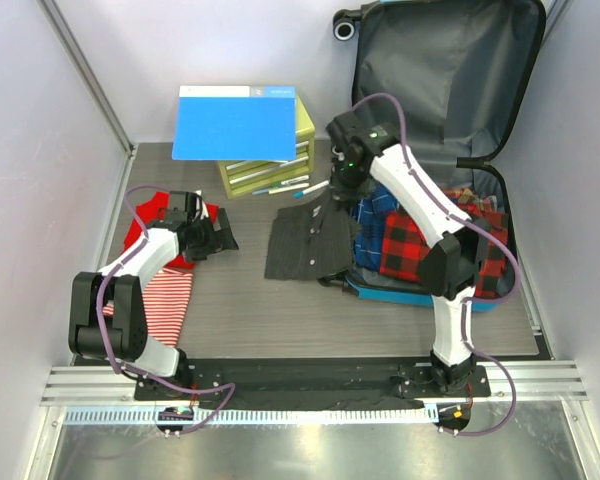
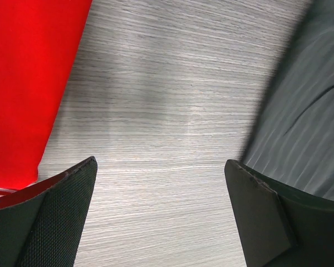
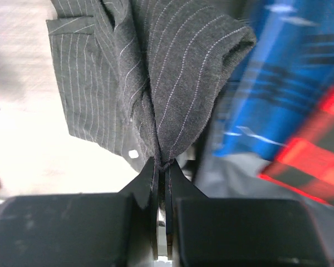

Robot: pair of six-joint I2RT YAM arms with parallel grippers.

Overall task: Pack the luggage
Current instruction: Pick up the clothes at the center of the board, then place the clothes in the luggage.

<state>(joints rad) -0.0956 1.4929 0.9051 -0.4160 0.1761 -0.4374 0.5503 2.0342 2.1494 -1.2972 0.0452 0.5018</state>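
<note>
The luggage [image 1: 440,70] lies open at the right, its dark grey lined lid raised. Red-and-black plaid [image 1: 405,245] and blue plaid [image 1: 375,205] clothes fill its base. My right gripper [image 1: 340,195] is shut on a bunched fold of a dark grey pinstriped shirt [image 1: 300,245], which lies partly on the table and partly over the luggage's left edge. In the right wrist view the gripper [image 3: 162,164] pinches the shirt [image 3: 178,67] beside the blue plaid [image 3: 289,83]. My left gripper [image 1: 215,235] [image 2: 160,164] hangs open over bare table, between a red garment [image 2: 28,83] and the shirt [image 2: 306,122].
A flat blue folder [image 1: 235,122] rests on a yellow-green drawer box [image 1: 270,170] at the back. The red garment [image 1: 150,215] and a red-and-white striped one [image 1: 165,300] lie at the left under the left arm. White walls close both sides.
</note>
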